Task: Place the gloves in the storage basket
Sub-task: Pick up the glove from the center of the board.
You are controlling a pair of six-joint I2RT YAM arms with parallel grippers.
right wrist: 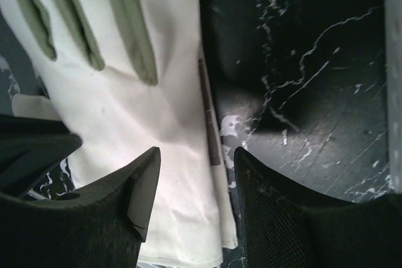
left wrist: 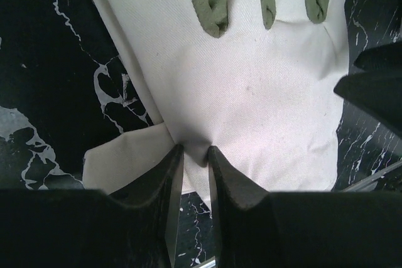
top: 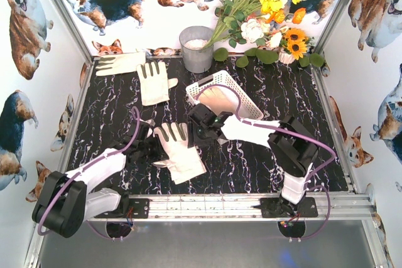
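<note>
A cream-white glove (top: 183,157) with grey-green finger strips lies flat on the black marbled table, between the two arms. My left gripper (left wrist: 195,150) sits at its left edge near the cuff, shut on a raised fold of the glove (left wrist: 251,92). My right gripper (right wrist: 196,152) is open at the glove's right edge, with one finger over the fabric (right wrist: 144,123) and the other over bare table. Two more gloves (top: 119,63) (top: 154,82) lie at the back left. The white lattice storage basket (top: 237,87) stands tilted at centre back, with something pale inside.
A grey round bucket (top: 196,48) and a bunch of artificial flowers (top: 264,10) stand against the back wall. Printed walls close in the left, right and back. An aluminium rail (top: 207,205) runs along the near edge at the arm bases.
</note>
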